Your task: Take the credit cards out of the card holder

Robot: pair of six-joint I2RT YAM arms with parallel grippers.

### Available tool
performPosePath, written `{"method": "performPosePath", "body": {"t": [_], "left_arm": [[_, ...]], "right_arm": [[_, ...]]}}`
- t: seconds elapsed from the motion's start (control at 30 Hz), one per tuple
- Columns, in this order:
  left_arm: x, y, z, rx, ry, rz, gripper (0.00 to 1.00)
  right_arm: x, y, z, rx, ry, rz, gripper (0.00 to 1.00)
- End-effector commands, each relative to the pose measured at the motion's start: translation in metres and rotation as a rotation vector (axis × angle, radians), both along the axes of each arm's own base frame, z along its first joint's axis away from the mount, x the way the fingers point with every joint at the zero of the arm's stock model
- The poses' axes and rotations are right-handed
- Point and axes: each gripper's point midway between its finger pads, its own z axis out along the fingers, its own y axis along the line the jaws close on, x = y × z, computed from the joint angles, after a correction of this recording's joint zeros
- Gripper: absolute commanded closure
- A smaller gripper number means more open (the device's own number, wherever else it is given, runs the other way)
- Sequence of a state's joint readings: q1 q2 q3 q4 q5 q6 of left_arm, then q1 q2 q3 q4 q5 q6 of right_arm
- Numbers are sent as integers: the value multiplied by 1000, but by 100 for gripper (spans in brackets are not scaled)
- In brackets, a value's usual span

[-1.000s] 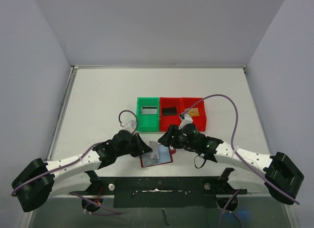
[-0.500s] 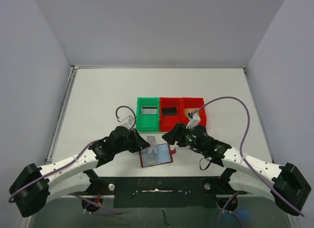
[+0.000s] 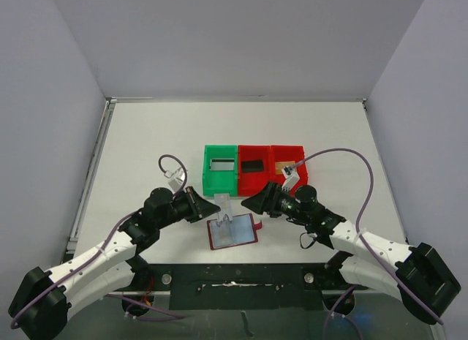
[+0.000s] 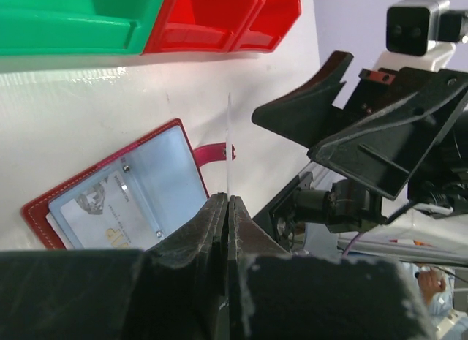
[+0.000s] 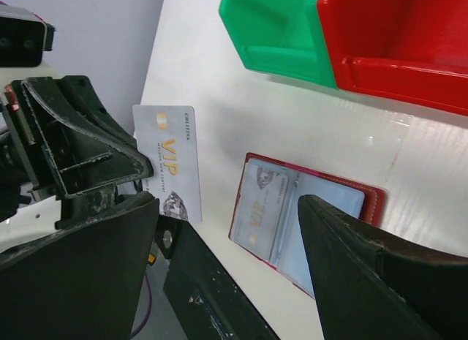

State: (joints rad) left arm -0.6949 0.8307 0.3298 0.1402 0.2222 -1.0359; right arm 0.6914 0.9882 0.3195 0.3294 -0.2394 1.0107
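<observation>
The left claw [image 4: 228,202] pinched a silver-grey rectangular VIP card [image 5: 170,161] near the open dark red folding card holder [image 3: 234,234] on the white worktop [image 3: 146,150]; the right claw [image 3: 251,203] gaped empty.

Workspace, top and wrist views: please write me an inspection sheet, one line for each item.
Surface: white table, no spill seen.
Job's things: card holder lies open, pocketed card inside; silver-grey card is out, held upright.
Clutter: green bin holds grey card; middle red bin, black card; right red bin, gold-orange card.
Grippers: left gripper shut on silver-grey card; right gripper open beside holder.
Cables: left cable and right cable, purple, loop clear of holder.
Surroundings: pale walls; other objects seen beyond the table's edge.
</observation>
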Motion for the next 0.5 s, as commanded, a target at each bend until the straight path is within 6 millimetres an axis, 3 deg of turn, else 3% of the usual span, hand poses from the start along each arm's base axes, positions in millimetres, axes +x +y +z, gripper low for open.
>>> {"method": "performPosePath", "body": {"t": [0.0,0.17,0.47], "left_arm": [[-6,-9,32,-121,-95,-73,100],[-12,-13,44,-213,-115,-109,100],[-12,-13,55,-255,-153,-141,100]], "right_arm": [[0,16,37,137,-84,81,21],[2,25,44,162,-91,132,21],[-6,40,62,262,-113,277,40]]}}
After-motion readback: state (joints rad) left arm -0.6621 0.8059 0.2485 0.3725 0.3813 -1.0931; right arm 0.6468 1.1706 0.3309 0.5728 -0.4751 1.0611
